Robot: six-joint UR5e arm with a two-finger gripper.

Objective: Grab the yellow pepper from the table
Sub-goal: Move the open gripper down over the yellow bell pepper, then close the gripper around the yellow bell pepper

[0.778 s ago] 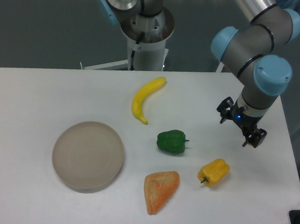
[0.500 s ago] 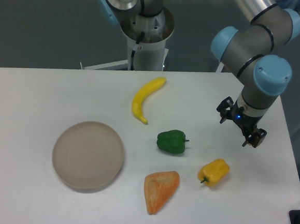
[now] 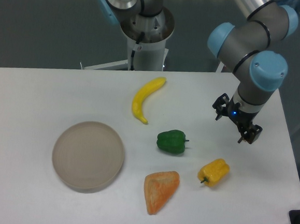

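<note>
You're at the approach step: gripper [image 3: 233,124] hangs above the table [image 3: 32,87], jaws spread wide, holding nothing. Yellow pepper [image 3: 214,171] lies on its side near the front right, beside the orange wedge [image 3: 160,189], below the green pepper [image 3: 171,141]. Next, bring the gripper over the pepper, descend, straddle its lobes

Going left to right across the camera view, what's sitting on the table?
Round plate → banana → orange wedge → green pepper → yellow pepper, with the hand hovering above it.
</note>
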